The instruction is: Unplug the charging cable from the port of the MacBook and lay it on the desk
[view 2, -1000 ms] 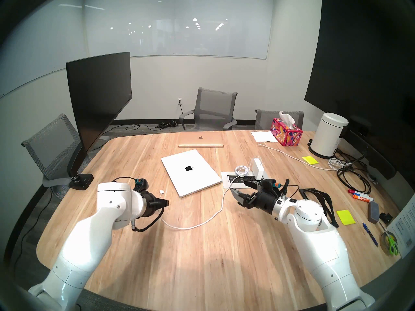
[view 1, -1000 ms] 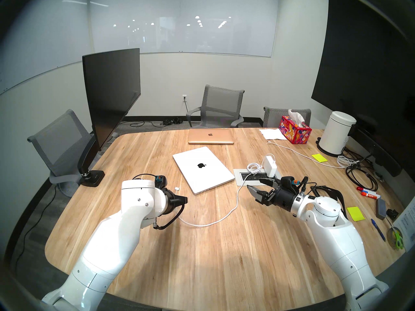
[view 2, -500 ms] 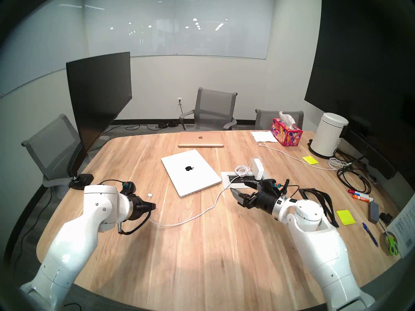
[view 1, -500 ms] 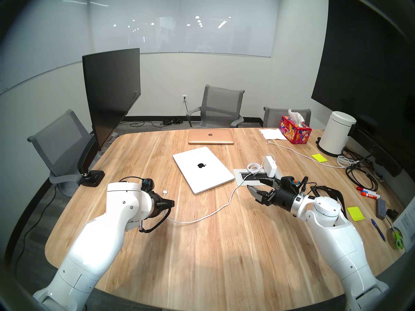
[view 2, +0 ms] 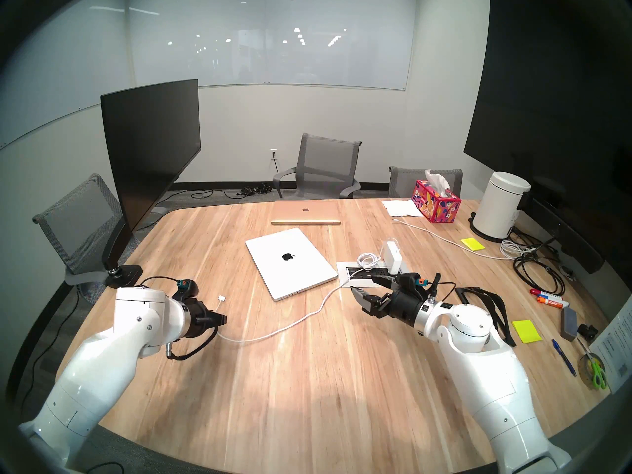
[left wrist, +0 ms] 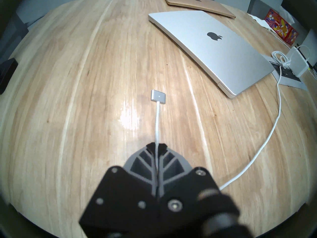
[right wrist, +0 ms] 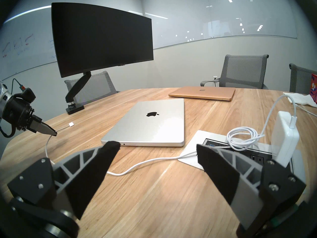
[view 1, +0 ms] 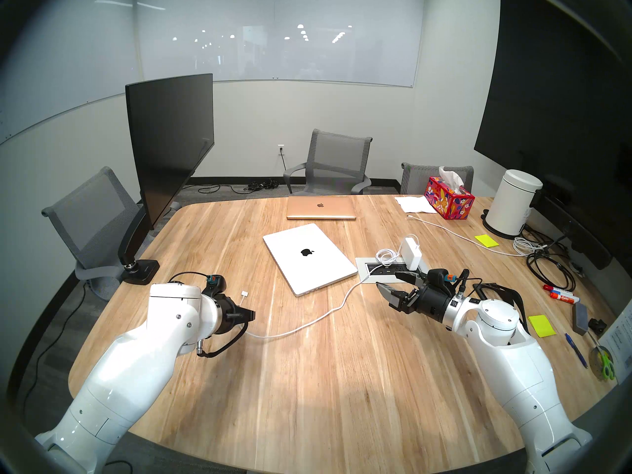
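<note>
From the head's left eye, the left pincer [view 1: 252, 315] sits low over the tabletop [view 1: 307, 377], pressed together on the charging cable [view 1: 307, 322] a short way behind its plug [view 1: 244, 293]. The plug sticks out past the fingertips, well clear of the MacBook [view 1: 309, 258], which lies shut in the middle. The white cord sags onto the wood and runs right to the power brick [view 1: 410, 254] standing in the outlet panel [view 1: 362, 266]. The right pincer [view 1: 388, 283] hangs spread and empty near that panel.

The head's right eye shows nearly the same: left pincer [view 2: 224, 319] clamped on the cord, plug [view 2: 222, 297] free in front of it, MacBook [view 2: 290, 263] apart from both, right pincer [view 2: 364, 288] spread wide.

The left wrist camera looks straight along the pinched cord [left wrist: 157, 126]. The fingers [left wrist: 163, 146] close on it, and the flat silver plug [left wrist: 158, 95] hovers ahead over the bare wood. The MacBook [left wrist: 211, 48] lies up to the right, the rose-gold laptop [left wrist: 197, 4] beyond it.

From the right wrist, its own two fingers [right wrist: 103, 157] stand far apart with nothing between them. Across the tabletop [right wrist: 163, 198] the left pincer [right wrist: 54, 132] nips the cord, the plug [right wrist: 71, 124] just beyond its tip. The cable [right wrist: 145, 162] trails past the MacBook's [right wrist: 149, 124] front edge to the brick [right wrist: 284, 138].
</note>
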Motion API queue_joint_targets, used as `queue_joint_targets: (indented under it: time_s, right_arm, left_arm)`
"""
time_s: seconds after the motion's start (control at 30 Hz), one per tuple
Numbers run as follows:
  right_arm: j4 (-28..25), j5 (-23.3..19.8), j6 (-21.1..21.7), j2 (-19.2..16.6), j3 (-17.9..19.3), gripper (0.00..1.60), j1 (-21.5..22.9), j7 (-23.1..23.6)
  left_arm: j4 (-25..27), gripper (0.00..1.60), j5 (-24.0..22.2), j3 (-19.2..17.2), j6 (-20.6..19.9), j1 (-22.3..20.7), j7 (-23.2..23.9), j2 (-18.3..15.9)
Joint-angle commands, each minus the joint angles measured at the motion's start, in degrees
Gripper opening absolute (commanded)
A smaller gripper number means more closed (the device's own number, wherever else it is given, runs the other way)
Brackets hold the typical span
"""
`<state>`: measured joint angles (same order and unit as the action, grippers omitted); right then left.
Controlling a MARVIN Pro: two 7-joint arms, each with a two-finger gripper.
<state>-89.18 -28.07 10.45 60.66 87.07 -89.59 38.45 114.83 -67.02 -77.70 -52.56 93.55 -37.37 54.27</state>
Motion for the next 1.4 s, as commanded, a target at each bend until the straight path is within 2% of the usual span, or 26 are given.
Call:
queue_joint_targets:
  time_s: [0.0, 0.4, 1.13, 1.17, 1.23, 1.37]
  right_arm:
    - [-0.9, -0.1, 0.1, -0.1, 0.3, 1.60, 0.5, -0.1]
    - [-0.9, -0.1, 0.1, -0.1, 0.3, 1.60, 0.5, -0.1]
    - [-0.9, -0.1, 0.1, -0.1, 0.3, 1.60, 0.5, -0.1]
    - [-0.9, -0.1, 0.1, -0.1, 0.3, 1.60, 0.5, -0.1]
    - [-0.9, -0.1, 0.1, -0.1, 0.3, 1.60, 0.5, -0.1]
    - [-0.9, -0.1, 0.1, -0.1, 0.3, 1.60, 0.5, -0.1]
  left_arm:
    - [0.0, 0.00, 1.6, -0.9, 1.1, 0.7, 2.8, -3.3]
    - [-2.4, 0.00, -2.0, -2.4, -2.4, -0.3, 2.2, -2.0]
    - [-3.6, 0.00, -4.4, -1.1, -2.4, -1.3, 0.3, -2.1]
    - [-3.6, 0.15, -4.5, -1.1, -2.4, -1.3, 0.2, -2.1]
    - [-3.6, 0.35, -4.6, -1.1, -2.4, -1.3, -0.1, -2.2]
    - [-3.9, 0.41, -4.7, -0.7, -2.4, -1.4, 0.1, -2.5]
